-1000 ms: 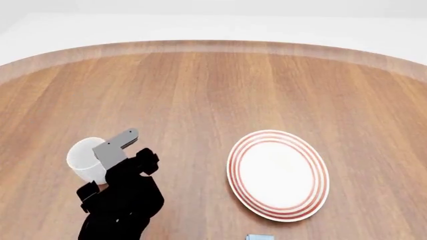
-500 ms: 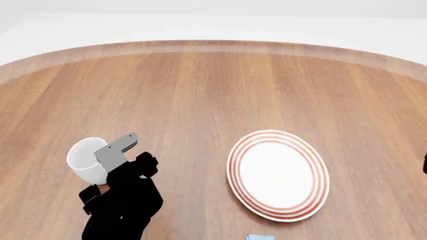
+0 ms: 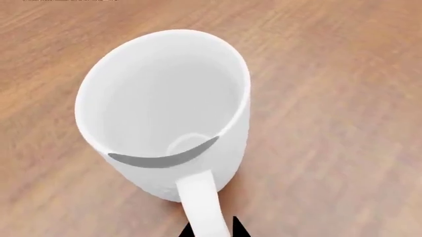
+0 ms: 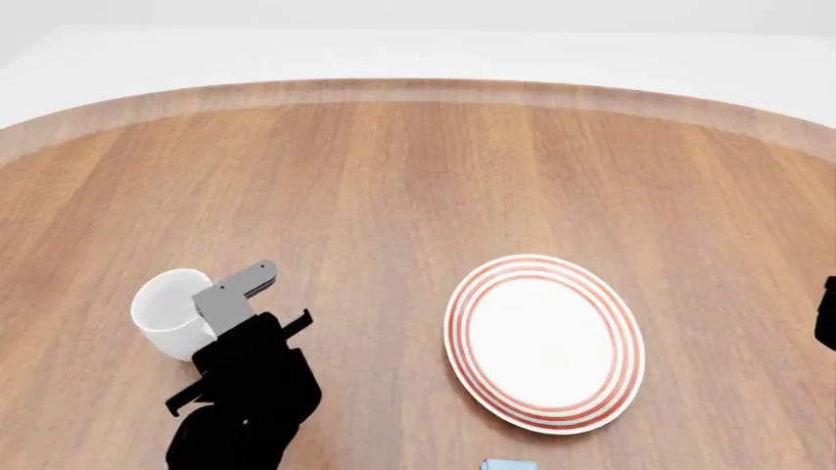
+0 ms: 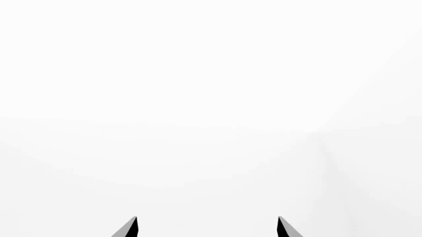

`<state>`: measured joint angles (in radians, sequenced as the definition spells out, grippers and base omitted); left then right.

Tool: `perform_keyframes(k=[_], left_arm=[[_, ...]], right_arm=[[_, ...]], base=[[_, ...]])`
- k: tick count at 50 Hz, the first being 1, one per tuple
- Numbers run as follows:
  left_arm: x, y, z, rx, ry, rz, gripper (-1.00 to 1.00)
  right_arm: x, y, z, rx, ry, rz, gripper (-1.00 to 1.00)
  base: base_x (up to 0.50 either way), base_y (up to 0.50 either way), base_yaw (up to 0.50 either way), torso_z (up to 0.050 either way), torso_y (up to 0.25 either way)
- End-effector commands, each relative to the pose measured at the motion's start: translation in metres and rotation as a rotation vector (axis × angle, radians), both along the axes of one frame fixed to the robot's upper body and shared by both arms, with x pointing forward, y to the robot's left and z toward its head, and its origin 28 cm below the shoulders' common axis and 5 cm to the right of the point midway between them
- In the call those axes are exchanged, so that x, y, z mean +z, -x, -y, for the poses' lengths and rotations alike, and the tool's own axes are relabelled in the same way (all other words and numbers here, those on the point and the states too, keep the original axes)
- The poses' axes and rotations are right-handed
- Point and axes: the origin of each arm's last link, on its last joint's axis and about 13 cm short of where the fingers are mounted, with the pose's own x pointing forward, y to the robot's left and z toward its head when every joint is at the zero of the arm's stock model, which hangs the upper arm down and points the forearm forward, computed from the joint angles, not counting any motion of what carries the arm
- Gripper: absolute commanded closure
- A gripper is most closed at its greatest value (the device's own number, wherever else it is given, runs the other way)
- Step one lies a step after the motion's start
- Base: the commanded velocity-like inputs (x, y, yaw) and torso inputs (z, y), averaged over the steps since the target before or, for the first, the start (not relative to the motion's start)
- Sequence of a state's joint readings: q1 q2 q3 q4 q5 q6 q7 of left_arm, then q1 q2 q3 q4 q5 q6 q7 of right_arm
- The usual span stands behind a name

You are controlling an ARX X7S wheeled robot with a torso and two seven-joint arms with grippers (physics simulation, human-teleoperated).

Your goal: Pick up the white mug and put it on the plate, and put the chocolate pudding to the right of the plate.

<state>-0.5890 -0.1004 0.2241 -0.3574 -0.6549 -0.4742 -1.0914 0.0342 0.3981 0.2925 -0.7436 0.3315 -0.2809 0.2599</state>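
Light is bright, even and diffuse, with no single source apparent. On the tabletop (image 4: 392, 196) shadows are faint: a soft dark edge under the plate (image 4: 545, 343), on its near side. The wood grain smears into blur around the white mug (image 3: 165, 113) in the left wrist view, while the mug's rim stays crisp. The tabletop's far edge bows in a curve. The right wrist view is washed out to near-uniform white.
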Motion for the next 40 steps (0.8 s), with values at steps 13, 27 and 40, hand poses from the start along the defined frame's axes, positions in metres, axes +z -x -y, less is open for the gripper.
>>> perform_keyframes(k=[13,27,40], left_arm=[[0.035,0.003,-0.003,-0.271,-0.161,0.228,1.0],[0.105,0.022,-0.006,-0.761,-0.322,0.487,1.0],[0.137,0.001,-0.006,-1.082,-0.321,0.471,1.0]], right_arm=[[0.0,0.001,0.002,-0.019,0.015,0.005,-1.0],[0.009,0.006,-0.001,-0.022,0.016,0.008,-1.0],[0.01,0.006,0.0,-0.023,0.014,0.005,-1.0]], base=[[0.0,0.0,0.0,0.0,0.0],[0.0,0.0,0.0,0.0,0.0],[0.0,0.0,0.0,0.0,0.0]])
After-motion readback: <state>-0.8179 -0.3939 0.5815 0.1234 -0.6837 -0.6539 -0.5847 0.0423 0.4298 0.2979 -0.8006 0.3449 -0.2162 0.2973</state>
